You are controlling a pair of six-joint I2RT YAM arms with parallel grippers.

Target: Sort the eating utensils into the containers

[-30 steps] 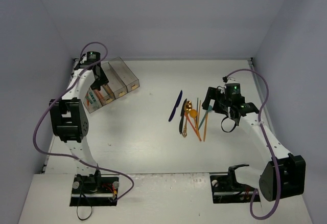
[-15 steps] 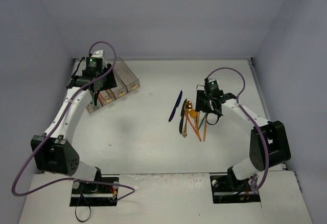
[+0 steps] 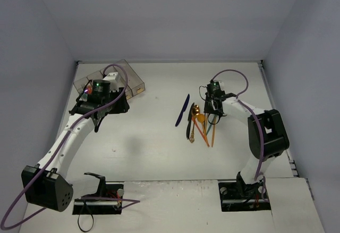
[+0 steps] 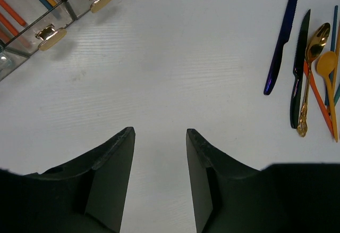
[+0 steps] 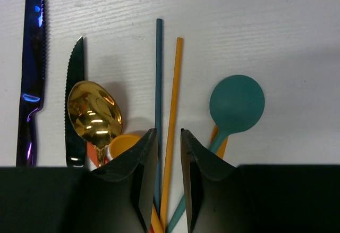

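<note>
Since a second ago: right arm (image 3: 244, 113) brought in from the right and set over the utensil pile (image 3: 199, 122); left arm (image 3: 66, 140) pulled back off the containers (image 3: 135, 84), toward the middle.

Right gripper (image 5: 168, 133) noted with jaws drawn narrow, a slim orange handle (image 5: 176, 84) and a teal handle (image 5: 158, 68) caught between them. Whether these are already pinched cannot be told.

Both handles run near-to-far, with the jaws set across them, left and right. Gold spoon (image 5: 94, 115) and black knife (image 5: 76, 94) lie just left of the grip, untouched.

Left gripper (image 4: 159, 131) held apart, empty.

Containers sit far left, well apart from the pile. The left arm is judged nearer them, so a long leftward carry is expected.
</note>
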